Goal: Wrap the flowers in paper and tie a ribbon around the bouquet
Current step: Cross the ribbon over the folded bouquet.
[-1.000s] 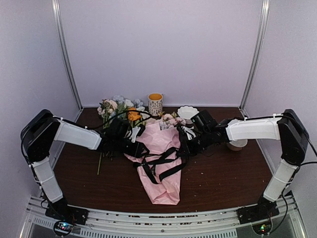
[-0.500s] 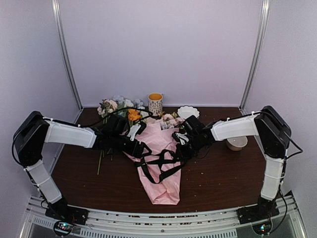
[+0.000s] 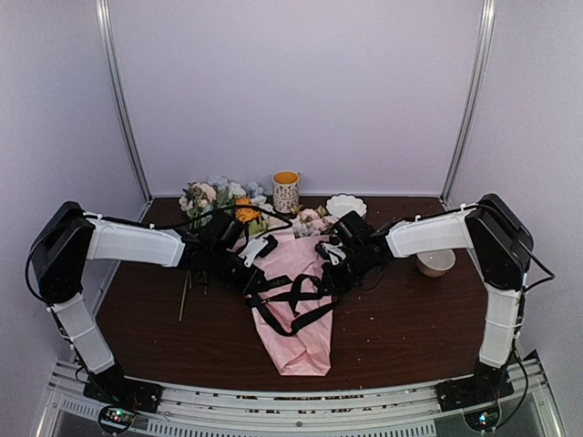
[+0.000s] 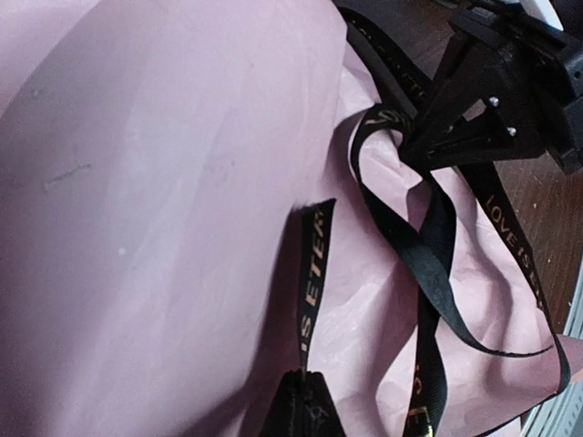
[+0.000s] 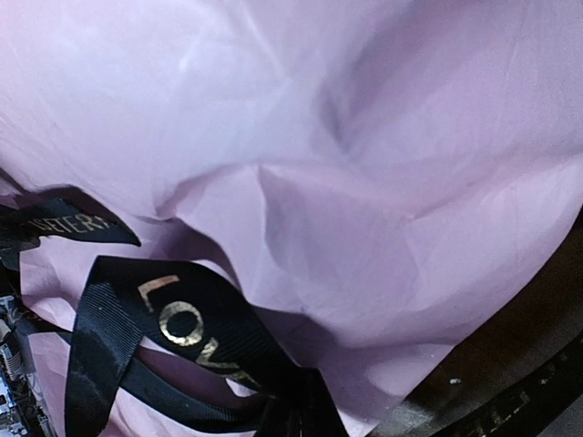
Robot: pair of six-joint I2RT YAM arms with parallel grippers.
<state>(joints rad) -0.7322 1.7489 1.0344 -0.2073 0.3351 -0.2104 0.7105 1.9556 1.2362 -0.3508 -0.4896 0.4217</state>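
The bouquet (image 3: 299,314) lies mid-table, a cone of pink paper (image 4: 164,182) with pale blooms (image 3: 311,220) at its far, wide end. The black ribbon (image 3: 293,296) with gold lettering loops loosely across the cone's middle. My left gripper (image 3: 259,280) is at the cone's left edge; in its wrist view the gripper (image 4: 310,378) is shut on one free end of the ribbon (image 4: 314,264). My right gripper (image 3: 332,273) is at the cone's right side, and in its wrist view that gripper (image 5: 314,401) is shut on a ribbon (image 5: 182,328) loop over the paper (image 5: 364,182).
Loose flowers (image 3: 211,196) with an orange bloom (image 3: 244,214) lie at the back left. A patterned cup (image 3: 286,191) and a white scalloped bowl (image 3: 346,205) stand at the back. Another bowl (image 3: 435,264) sits under the right forearm.
The left gripper opened, shifted right along the cone's edge and shut on the ribbon's end. The right arm came down over the bouquet a second ago and has since moved only slightly.
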